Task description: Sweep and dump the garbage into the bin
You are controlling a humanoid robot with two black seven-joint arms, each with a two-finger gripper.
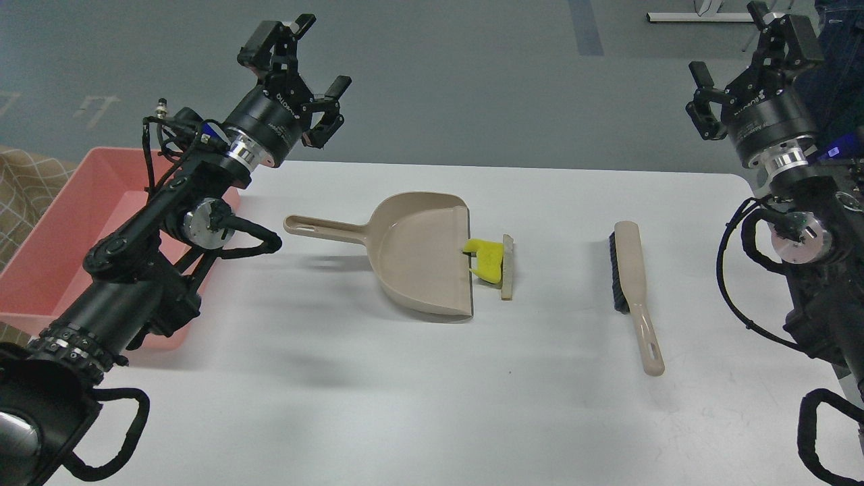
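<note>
The garbage lies at the mouth of the beige dustpan (420,250): a bent yellow piece (487,259) rests on the pan's front lip, and a flat pale slice (507,267) lies on edge just right of it. The pink bin (47,250) stands at the table's left edge, partly hidden by my left arm. The beige brush (634,290) with black bristles lies to the right. My left gripper (302,64) is open and empty, raised above the table's far edge, behind and left of the dustpan handle. My right gripper (748,52) is open and empty, raised at the far right.
The white table (378,391) has a rounded far right corner and ends just behind the dustpan. Grey floor lies beyond. A patterned cloth (23,189) shows left of the bin.
</note>
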